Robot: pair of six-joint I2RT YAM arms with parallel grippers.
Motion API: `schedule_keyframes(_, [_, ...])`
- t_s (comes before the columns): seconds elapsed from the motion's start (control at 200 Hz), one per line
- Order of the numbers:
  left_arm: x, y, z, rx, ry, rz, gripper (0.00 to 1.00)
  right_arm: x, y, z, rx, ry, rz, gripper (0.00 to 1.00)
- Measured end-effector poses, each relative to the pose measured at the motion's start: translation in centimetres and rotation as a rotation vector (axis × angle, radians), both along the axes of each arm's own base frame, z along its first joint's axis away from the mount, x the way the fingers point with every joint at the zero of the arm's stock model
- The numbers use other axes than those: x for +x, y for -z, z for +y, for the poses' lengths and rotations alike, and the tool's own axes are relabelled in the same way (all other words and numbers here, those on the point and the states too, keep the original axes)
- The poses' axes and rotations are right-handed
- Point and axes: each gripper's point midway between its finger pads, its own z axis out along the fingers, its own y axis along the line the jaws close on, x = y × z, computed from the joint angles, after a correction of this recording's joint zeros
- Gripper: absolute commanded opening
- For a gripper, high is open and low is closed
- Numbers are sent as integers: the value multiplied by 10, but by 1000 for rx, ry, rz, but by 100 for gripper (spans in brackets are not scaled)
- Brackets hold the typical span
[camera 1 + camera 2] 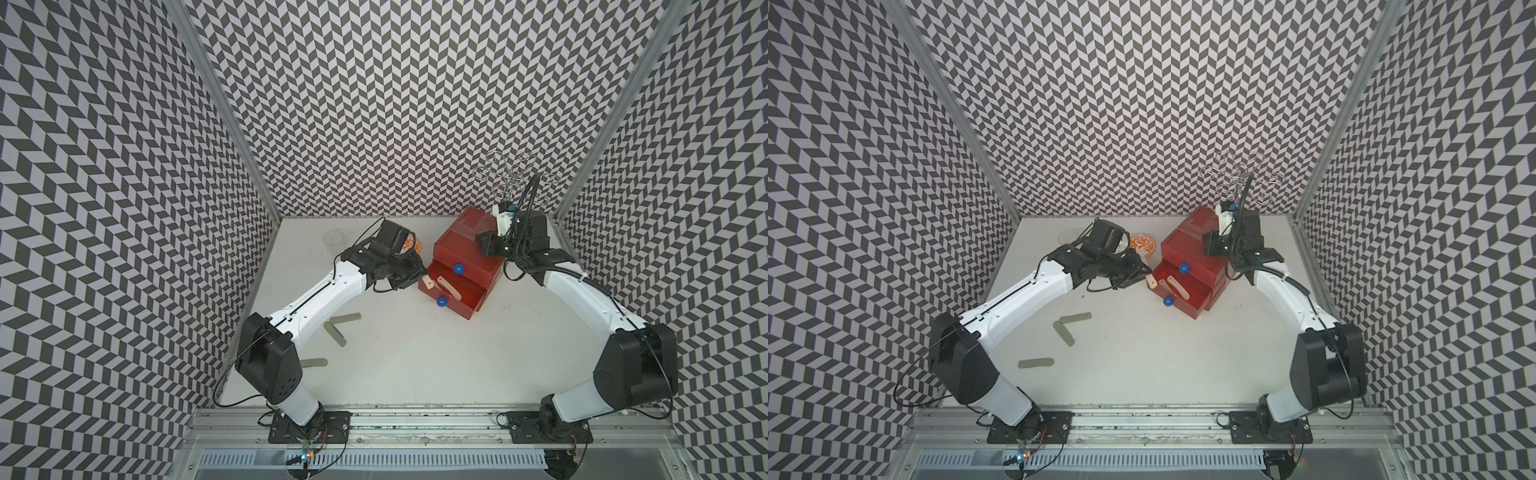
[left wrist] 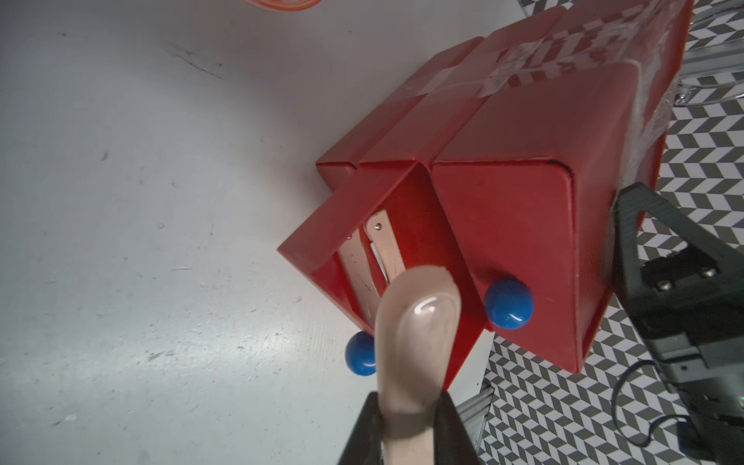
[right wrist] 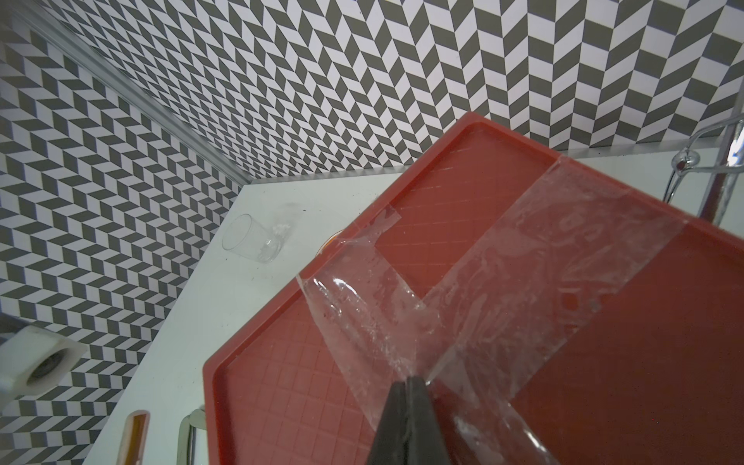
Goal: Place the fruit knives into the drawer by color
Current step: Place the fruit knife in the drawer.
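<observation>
Three grey-green fruit knives [image 1: 337, 336] are seen lying flat on the white table [image 1: 415, 365] at the left, beside the left arm and well apart from both grippers. Further right, a peach fruit knife [image 2: 418, 322] is clamped by the left gripper [image 2: 406, 426]. One end is pinched between the two black fingers [image 2: 362, 435], and the free rounded end is held out past the fingertips, at the front corner of the pulled-out middle drawer [image 2: 322, 225] of the red chest [image 1: 461, 249]. Two more peach knives [image 2: 384, 249] are laid inside that drawer, and its blue knob [image 2: 359, 354] is seen just beside the held knife. At the right, the right gripper [image 3: 408, 382] is closed on nothing, with its tips set on the taped top of the chest.
</observation>
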Motion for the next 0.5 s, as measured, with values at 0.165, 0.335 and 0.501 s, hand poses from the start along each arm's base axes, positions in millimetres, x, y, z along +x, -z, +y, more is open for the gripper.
schedule_keyframes(0.165, [8,9,-19,-25,2,14,7,0,0,0,0,0,0,1])
schedule_keyframes(0.335, [9,29,-35,-27,8,56,7,0,0,0,0,0,0,1])
schedule_keyframes(0.501, [8,35,-48,-46,13,66,7,0,0,0,0,0,0,1])
